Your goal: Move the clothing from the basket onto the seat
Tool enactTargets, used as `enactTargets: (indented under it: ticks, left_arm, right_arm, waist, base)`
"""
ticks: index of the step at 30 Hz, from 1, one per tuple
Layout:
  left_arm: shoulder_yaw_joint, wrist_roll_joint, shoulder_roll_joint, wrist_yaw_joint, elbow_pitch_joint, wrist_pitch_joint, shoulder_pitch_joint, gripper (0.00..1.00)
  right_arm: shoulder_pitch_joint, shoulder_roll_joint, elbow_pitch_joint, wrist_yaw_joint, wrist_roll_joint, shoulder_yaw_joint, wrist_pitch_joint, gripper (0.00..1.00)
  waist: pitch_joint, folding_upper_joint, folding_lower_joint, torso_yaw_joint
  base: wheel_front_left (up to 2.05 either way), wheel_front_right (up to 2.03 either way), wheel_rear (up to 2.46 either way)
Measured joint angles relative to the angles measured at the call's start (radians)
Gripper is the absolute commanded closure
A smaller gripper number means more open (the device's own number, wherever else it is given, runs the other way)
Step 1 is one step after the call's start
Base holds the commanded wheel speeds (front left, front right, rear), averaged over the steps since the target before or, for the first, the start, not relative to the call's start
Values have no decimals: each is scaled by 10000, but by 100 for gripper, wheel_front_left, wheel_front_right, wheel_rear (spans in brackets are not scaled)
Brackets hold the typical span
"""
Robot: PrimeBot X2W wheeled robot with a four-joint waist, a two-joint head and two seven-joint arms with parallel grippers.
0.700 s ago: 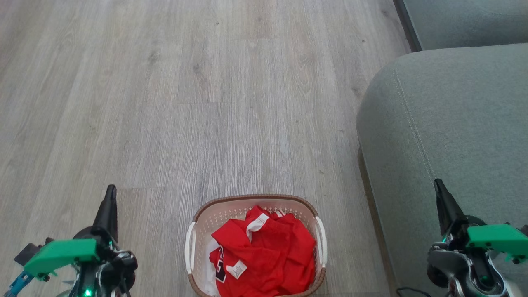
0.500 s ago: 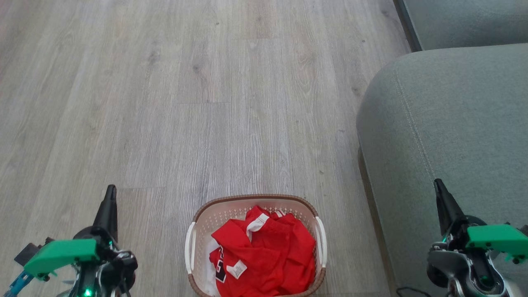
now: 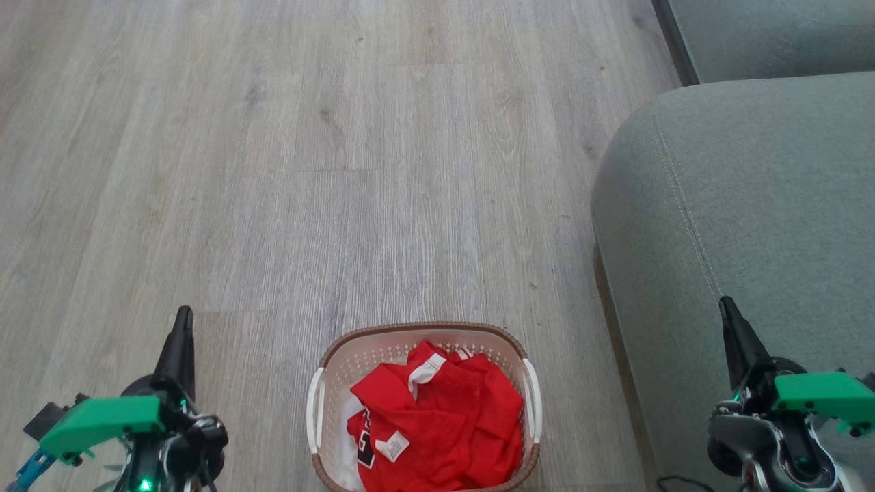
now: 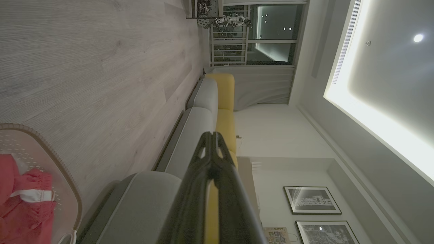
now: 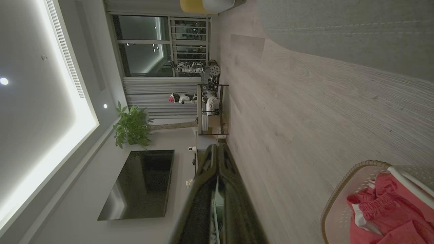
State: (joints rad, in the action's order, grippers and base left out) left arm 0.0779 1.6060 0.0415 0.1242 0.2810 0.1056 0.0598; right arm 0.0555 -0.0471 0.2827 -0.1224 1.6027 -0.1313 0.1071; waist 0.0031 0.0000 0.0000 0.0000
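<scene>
Both left gripper (image 3: 183, 316) and right gripper (image 3: 724, 306) are clenched tight, grasping nothing.

pale wood floor (image 3: 383, 171) bears the basket (image 3: 328, 369).

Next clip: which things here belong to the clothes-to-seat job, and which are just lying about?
Job: clothing, in the basket; seat; left gripper and right gripper, both shut and empty.
Lying about: floor, TV, plant, framed pictures, yellow cushions, shelf.
</scene>
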Motion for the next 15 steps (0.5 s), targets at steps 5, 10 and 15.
enactTargets:
  ticks: [5, 10, 15]
  left_arm:
    - [-27, 0, -35, -12, 360, -13, -149, 0]
    - [-69, 0, -144, -15, 869, -48, -795, 0]
    - [-148, -12, -142, -15, 775, -198, -781, 0]
  right_arm:
    - [-142, 12, 362, 6, 0, 44, -2, 0]
    - [-708, 75, 895, 8, 0, 134, -19, 0]
    - [-650, 75, 857, 8, -15, 272, -169, 0]
  waist:
    - [0, 0, 0, 0]
    - [-7, 0, 0, 1]
    - [-23, 0, 0, 3]
  base:
    - [0, 0, 0]
    - [0, 0, 0]
    - [0, 0, 0]
